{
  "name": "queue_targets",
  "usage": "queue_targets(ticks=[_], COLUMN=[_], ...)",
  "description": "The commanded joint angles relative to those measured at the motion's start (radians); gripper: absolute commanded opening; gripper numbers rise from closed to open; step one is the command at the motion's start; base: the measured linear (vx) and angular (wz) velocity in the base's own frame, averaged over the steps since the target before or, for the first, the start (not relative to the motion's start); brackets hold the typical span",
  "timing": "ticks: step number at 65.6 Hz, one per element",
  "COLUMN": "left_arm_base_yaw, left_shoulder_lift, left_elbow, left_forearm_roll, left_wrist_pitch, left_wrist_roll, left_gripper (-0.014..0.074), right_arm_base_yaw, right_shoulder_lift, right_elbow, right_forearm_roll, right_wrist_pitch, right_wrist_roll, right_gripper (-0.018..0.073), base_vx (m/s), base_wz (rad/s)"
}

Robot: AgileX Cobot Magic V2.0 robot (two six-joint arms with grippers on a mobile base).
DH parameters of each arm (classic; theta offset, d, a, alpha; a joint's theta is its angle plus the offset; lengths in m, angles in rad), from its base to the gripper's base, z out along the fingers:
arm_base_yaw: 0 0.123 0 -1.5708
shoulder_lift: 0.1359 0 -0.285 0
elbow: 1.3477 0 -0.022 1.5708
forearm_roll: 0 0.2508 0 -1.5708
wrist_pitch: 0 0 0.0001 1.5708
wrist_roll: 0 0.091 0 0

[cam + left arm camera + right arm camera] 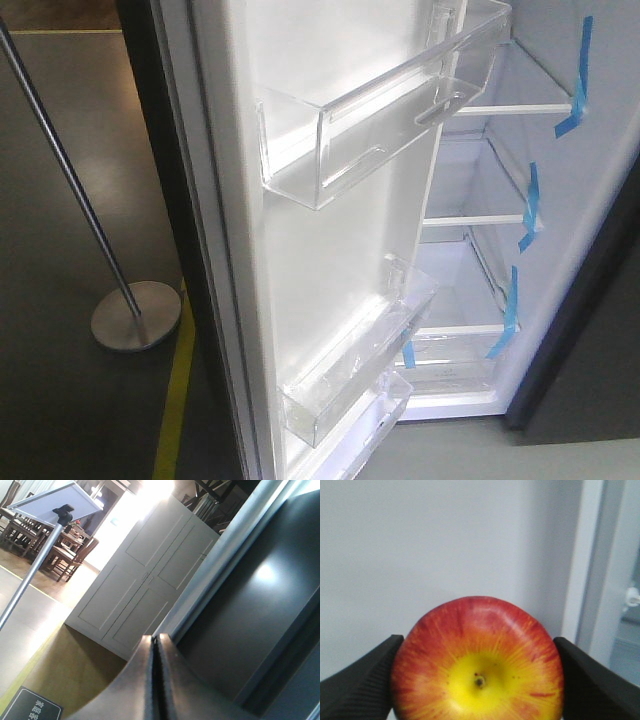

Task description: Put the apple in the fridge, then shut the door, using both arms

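The red and yellow apple [477,662] fills the lower middle of the right wrist view, its yellow end toward the camera. My right gripper [477,680] is shut on it, one black finger [365,680] pressing each side, in front of a pale wall. The fridge [480,240] stands with its white inside and blue-taped shelves showing in the front view. Its door [330,230] is swung wide, with clear bins on the white liner. My left gripper [155,641] is shut with nothing in it, close to the door's dark grey outer face [260,605]. Neither arm appears in the front view.
A metal pole on a round base [135,315] stands on the floor left of the door, beside a yellow floor line [178,400]. A pale grey cabinet [145,575] and wooden chairs [60,550] lie beyond the left gripper. A small dark floor sign [32,707] sits below.
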Motion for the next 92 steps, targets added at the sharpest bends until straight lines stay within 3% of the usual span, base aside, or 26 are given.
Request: queue_targets(ticks=[1,20,39,50,66,73,82,87,92], left_arm_base_yaw=[0.0,0.0,0.0,0.0,0.0,0.0,0.0,0.0,0.0], left_shoulder_lift=[-0.016,-0.016,-0.016,-0.016,-0.016,-0.016,-0.016,-0.016,-0.008], left_elbow=[0.005,0.005,0.005,0.005,0.005,0.005,-0.004,-0.045,-0.104], left_forearm_roll=[-0.006,-0.006,-0.006,-0.006,-0.006,-0.006,0.004,0.063,0.168], left_wrist_pitch=[-0.08,-0.08,-0.08,-0.086,-0.143,-0.195,-0.227,-0.205,-0.194], left_wrist_roll=[-0.002,-0.002,-0.002,-0.002,-0.006,-0.074,-0.21,-0.266,-0.301], left_gripper=[-0.0008,-0.0008,-0.0008,-0.0008,-0.0008,-0.0008,-0.0008,-0.0008,-0.0008], right_arm_base_yaw=[-0.006,-0.006,-0.006,-0.006,-0.006,-0.006,-0.009,-0.009,-0.009], right_shoulder_lift=[0.079,0.255,0.281,0.281,0.275,0.241,0.17,0.122,0.067], right_elbow=[-0.129,-0.237,-0.234,-0.234,-0.234,-0.234,-0.234,-0.234,-0.234], right_forearm_roll=[0.083,0.086,0.083,0.075,0.056,0.053,0.018,-0.031,-0.083], right_wrist_pitch=[0.045,0.157,0.157,0.143,0.134,0.137,0.16,0.175,0.197], right_wrist_roll=[-0.022,-0.022,-0.017,0.032,0.04,0.039,0.042,0.067,0.089], right_gripper=[0.0117,0.0204,0.0548,0.0635,0.0615,0.0571,0.0408,0.0273,0.0123], base_vx=[0.0,0.0,0.0,0.0,0.0,0.0,0.0,0.0,0.0], base_wz=[0.0,0.0,0.0,0.0,0.0,0.0,0.0,0.0,0.0])
